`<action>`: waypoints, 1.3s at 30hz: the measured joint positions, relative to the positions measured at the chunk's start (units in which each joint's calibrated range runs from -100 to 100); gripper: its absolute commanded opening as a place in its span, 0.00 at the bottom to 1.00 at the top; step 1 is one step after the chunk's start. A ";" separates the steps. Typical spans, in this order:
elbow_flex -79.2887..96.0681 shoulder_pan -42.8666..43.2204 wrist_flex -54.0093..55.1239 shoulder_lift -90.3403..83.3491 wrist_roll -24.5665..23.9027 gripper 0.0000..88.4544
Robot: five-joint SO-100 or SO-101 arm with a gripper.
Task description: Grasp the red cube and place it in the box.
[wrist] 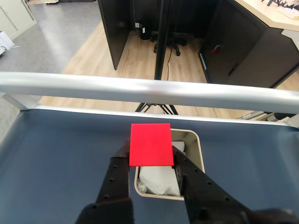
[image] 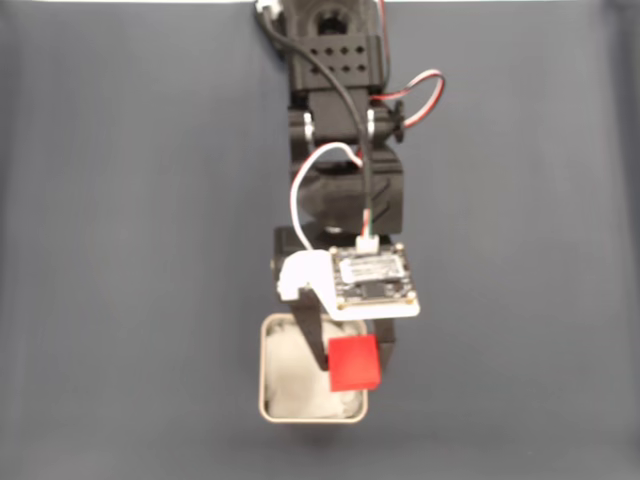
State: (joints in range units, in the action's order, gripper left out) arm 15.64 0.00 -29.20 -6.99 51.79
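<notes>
A: Where is the red cube (wrist: 150, 144) at this moment?

B: Between the 2 black fingers (wrist: 114, 179) of the gripper (wrist: 152, 161). In the wrist view the jaws press on its left and right sides, so the gripper is clamped on it, and the cube's flat red face fills the gap between the tips.

A: And the box (wrist: 194, 140)?

B: Directly beyond and under the cube in the wrist view. Its pale rim with rounded corners shows to the right of the cube and below it, and the white soft lining (wrist: 159, 179) shows between the fingers.

A: Does the fixed view agree?

B: Yes. There the arm (image: 340, 130) reaches down the middle of the picture, with a small white circuit board (image: 375, 280) on the wrist. The red cube (image: 354, 362) sits just below that board, over the right part of the box (image: 266, 372), overlapping its right rim.

A: Is the cube touching the lining?

B: I cannot tell; it looks lifted above the box, but neither view shows the gap clearly.

A: What do they stand on?

B: A dark blue-grey mat (image: 130, 250) covers the table. In the wrist view a silver rail (wrist: 140, 88) runs along the far edge, with wooden floor and dark office partitions behind.
</notes>
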 measured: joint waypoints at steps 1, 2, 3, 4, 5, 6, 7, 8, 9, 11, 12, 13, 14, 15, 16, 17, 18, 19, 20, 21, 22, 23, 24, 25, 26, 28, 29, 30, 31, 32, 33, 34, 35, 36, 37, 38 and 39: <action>0.00 -0.30 0.00 0.00 0.00 0.08; 0.09 -0.45 0.00 0.00 0.00 0.08; 0.45 -0.59 0.00 0.00 0.00 0.08; 0.63 -0.82 0.00 0.00 0.00 0.08; 0.72 -0.96 0.00 0.00 0.00 0.08; 0.72 -1.19 0.00 0.00 0.00 0.08; 1.08 -1.41 0.00 0.00 0.00 0.08; 1.27 -1.56 0.00 0.00 0.00 0.08; 1.27 -1.71 0.00 0.00 0.00 0.08; 1.36 -2.00 0.08 0.00 0.00 0.08; 1.81 -2.15 0.08 0.00 0.00 0.08; 1.99 -2.30 0.08 0.00 0.00 0.08; 2.08 -2.37 0.24 0.00 0.00 0.08; 2.17 -2.52 0.32 0.00 0.00 0.08; 2.17 -2.52 0.32 0.00 0.00 0.08; 2.17 -2.60 0.32 0.00 0.00 0.08; 2.17 -2.60 0.48 0.00 0.00 0.08; 2.44 -2.60 0.80 0.00 0.00 0.08; 2.53 -2.74 1.03 0.00 0.00 0.08; 2.53 -2.82 1.35 0.00 0.00 0.08; 2.53 -2.97 1.51 0.00 0.00 0.08; 2.53 -3.04 1.59 0.00 0.00 0.08; 2.53 -3.12 1.75 0.17 0.00 0.08; 2.53 -3.12 1.91 0.26 0.00 0.08; 2.53 -3.12 1.91 0.35 0.00 0.08; 2.53 -3.04 2.07 0.69 0.00 0.08; 2.53 -3.04 2.23 0.69 0.00 0.08; 2.53 -3.12 2.31 0.69 0.00 0.08; 2.53 -3.19 2.39 0.96 0.00 0.08; 2.53 -3.19 2.47 1.13 0.00 0.08; 2.53 -3.19 2.47 1.22 0.00 0.08; 2.53 -3.19 2.47 1.30 0.00 0.08; 2.53 -3.19 2.55 1.56 0.00 0.08; 2.53 -3.19 2.63 1.74 0.05 0.08; 2.53 -3.19 2.86 1.74 0.10 0.08; 2.53 -3.19 3.10 1.91 0.20 0.08; 2.98 -3.19 3.34 2.17 0.20 0.08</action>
State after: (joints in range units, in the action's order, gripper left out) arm 18.63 -3.19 -25.86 -4.82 51.99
